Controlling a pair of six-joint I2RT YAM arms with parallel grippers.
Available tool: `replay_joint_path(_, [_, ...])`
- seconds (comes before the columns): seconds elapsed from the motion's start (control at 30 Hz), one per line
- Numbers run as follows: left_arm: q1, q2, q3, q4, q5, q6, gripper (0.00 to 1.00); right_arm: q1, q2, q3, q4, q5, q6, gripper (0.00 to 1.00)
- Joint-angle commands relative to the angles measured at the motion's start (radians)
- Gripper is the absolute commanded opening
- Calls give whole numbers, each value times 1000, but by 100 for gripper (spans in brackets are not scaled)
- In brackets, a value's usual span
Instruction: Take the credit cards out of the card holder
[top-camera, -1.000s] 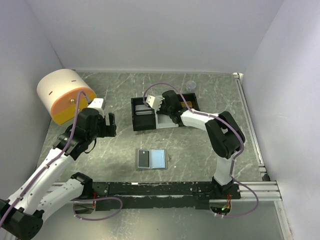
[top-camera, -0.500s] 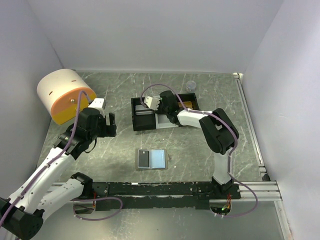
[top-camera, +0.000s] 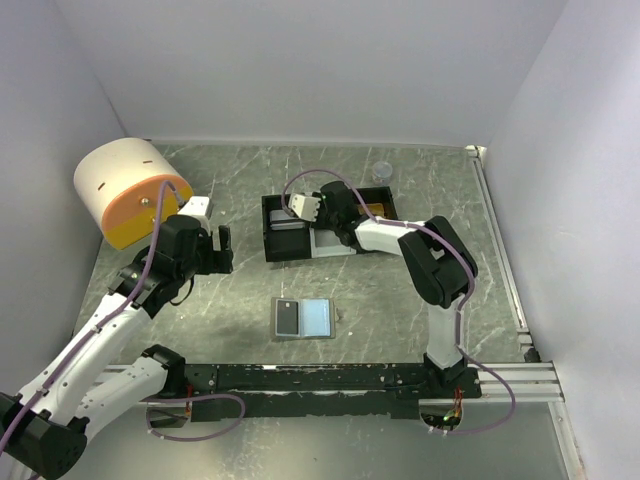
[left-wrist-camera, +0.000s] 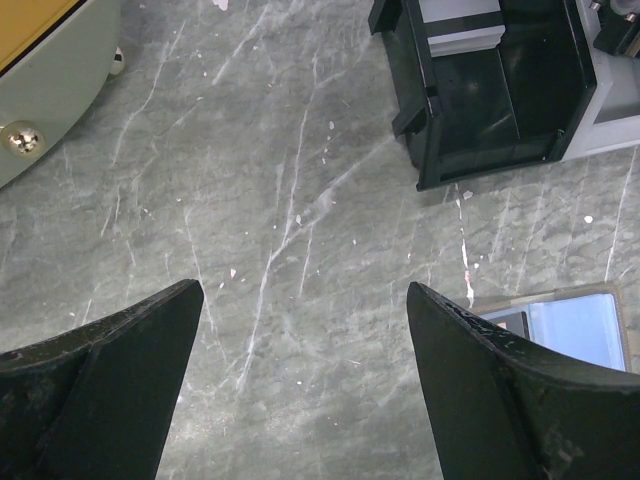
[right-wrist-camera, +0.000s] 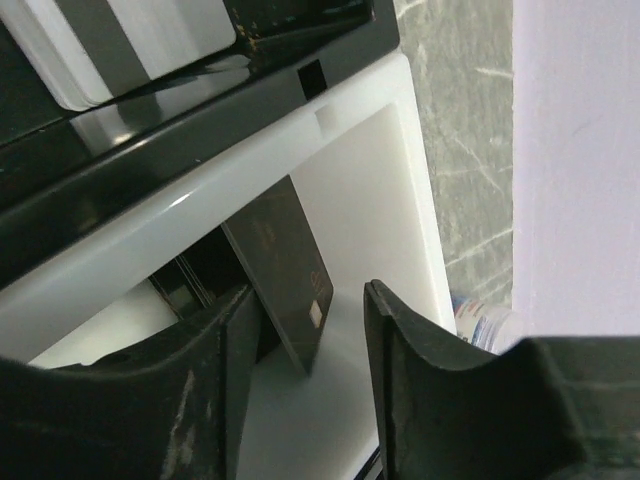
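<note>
- Near the front middle of the desk I see the card holder lying open and flat. A black card seems to sit on its dark left leaf, and the pale blue right leaf is bare. Neither arm touches it.
- From the left wrist view I get only a corner of it, at the lower right edge behind one finger. The blue lining is plain there.
- Behind the holder and well apart sits the black-and-white tray. My right gripper is dipped into its white compartment.
- From above, the wrist hides those fingers. The right wrist view shows the jaws partly apart with a dark card standing tilted between them on the white floor. The card is close against the finger on the left of that view. A clear gap separates it from the other finger, so it is not pinched.
- That same view shows a pale striped card in the neighbouring black compartment. From above it is just a grey patch.
- My left gripper hovers over bare desk left of the tray, jaws wide with nothing between them.
- An orange-and-cream drum stands at the far left, and a small clear cup stands behind the tray.
</note>
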Motion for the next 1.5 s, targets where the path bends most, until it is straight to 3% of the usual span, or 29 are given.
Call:
replay_joint_path(0.0, [6,4,0,35,-4,18,95,6,-45,3,-68,-67,11,48])
replay_joint_path(0.57, [7,19,-2,35,23,23,94,2,-57,-2,-53,-69,111,54])
replay_joint_path(0.77, [6,21,-2,36,31,27,95,1,-152,-35,40,-54,220,55])
replay_joint_path(0.97, [7,31,-4,41,52,30,95,-5,-375,-147,171,-46,529,52])
replay_joint_path(1.07, [7,40,-4,42,57,33,94,-4,-494,-256,210,-63,847,49])
replay_joint_path(1.2, [7,51,-3,43,63,37,94,-4,-589,-313,72,-94,1230,50])
replay_joint_path(1.33, [7,62,-1,40,60,36,95,-4,-620,-367,-19,-278,1453,52])
replay_joint_path(1.47, [6,72,0,36,62,36,96,-2,-660,-539,162,-439,1671,60])
